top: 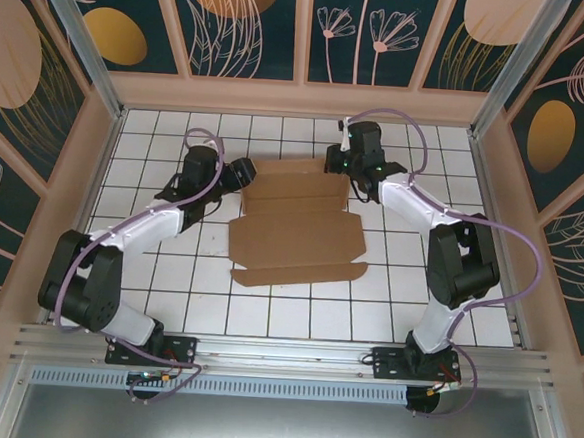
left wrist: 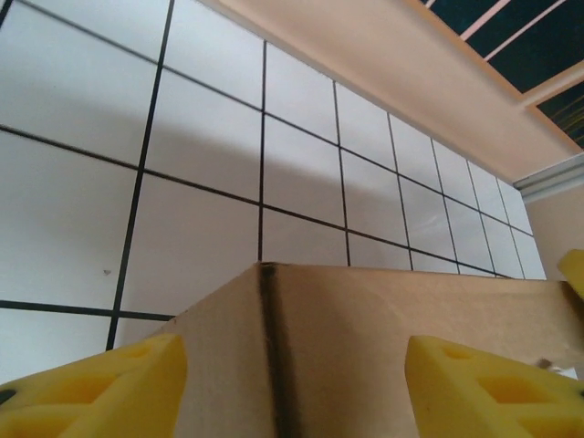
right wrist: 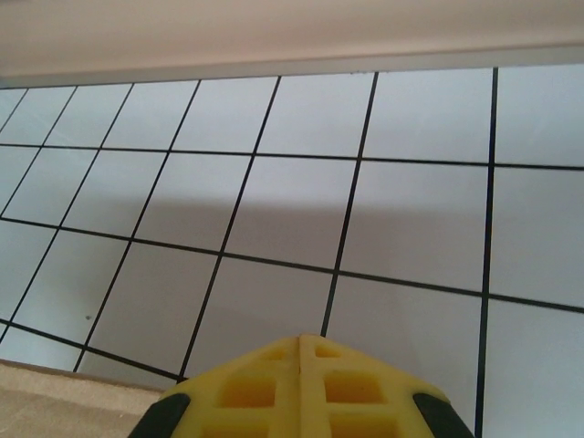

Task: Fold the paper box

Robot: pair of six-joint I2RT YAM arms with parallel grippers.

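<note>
The paper box [top: 296, 234] is a brown cardboard sheet lying in the middle of the tiled table, its far panels partly raised and a narrow flap along its near edge. My left gripper [top: 242, 172] is at the box's far left corner. In the left wrist view that gripper [left wrist: 297, 370] is open, its yellow fingers [left wrist: 100, 388] wide apart with a creased cardboard corner [left wrist: 365, 338] between them, untouched by either pad. My right gripper [top: 338, 164] hangs at the box's far right corner. In the right wrist view the right gripper [right wrist: 299, 345] is shut on nothing, above white tiles, with a strip of cardboard [right wrist: 55, 401] at lower left.
A peach-coloured wall [top: 300, 97] borders the far side of the table, with side walls left and right. White tiles [top: 295, 314] lie bare between the box and the arm bases. The metal rail [top: 282, 357] runs along the near edge.
</note>
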